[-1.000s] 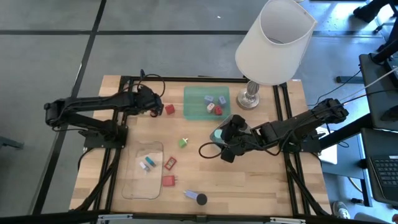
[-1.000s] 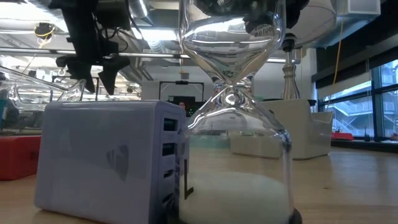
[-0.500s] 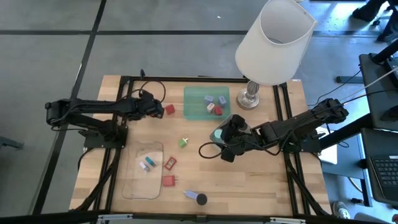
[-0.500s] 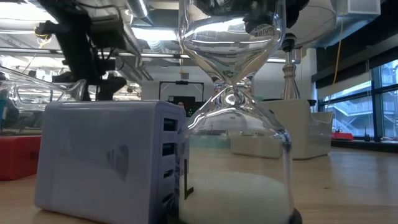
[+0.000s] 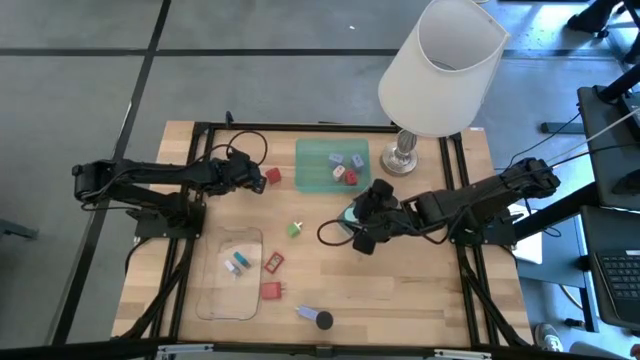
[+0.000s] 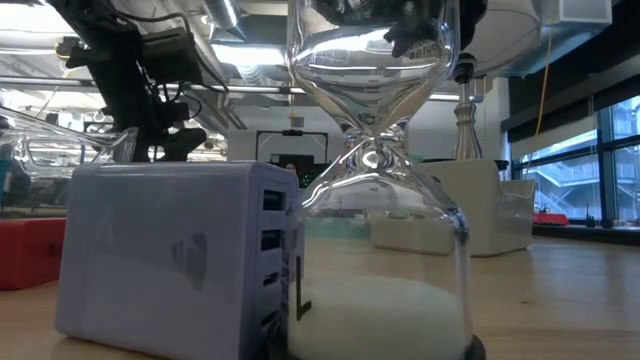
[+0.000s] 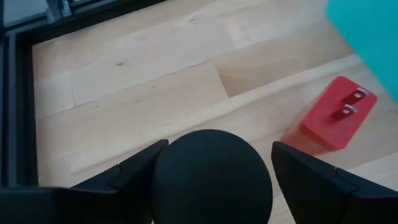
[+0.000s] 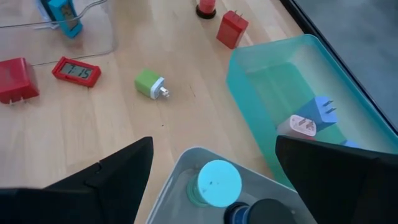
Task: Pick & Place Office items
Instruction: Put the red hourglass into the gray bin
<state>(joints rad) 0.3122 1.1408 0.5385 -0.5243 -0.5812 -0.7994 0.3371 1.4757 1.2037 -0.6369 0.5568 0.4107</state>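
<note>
- Red plug block (image 7: 334, 114) just ahead of left gripper (image 7: 211, 163), fingers spread, holding nothing.
- Probably light, rigid, smooth; best pinched across flat sides, away from prongs.
- Right gripper (image 8: 214, 163) spread, empty, above grey tray (image 8: 171, 169).

I found bare wood across the table's (image 5: 420, 290) near right quarter, open for passage. The lamp (image 5: 440, 70) stood at the far right edge, its white shade clear of the green tray's (image 5: 312, 165) right end and not blocking descent from above there. The left gripper (image 5: 252, 178) sat just beside a red plug block (image 5: 273, 176), with bare board between it and the frame rail. The right gripper (image 5: 362, 228) hung over the grey tray (image 8: 180, 180), its fingers spread either side of a teal disc (image 8: 219, 179). A green plug (image 5: 296, 229) lay alone mid-table. The clear tray (image 5: 225, 300) took the near left.
</note>
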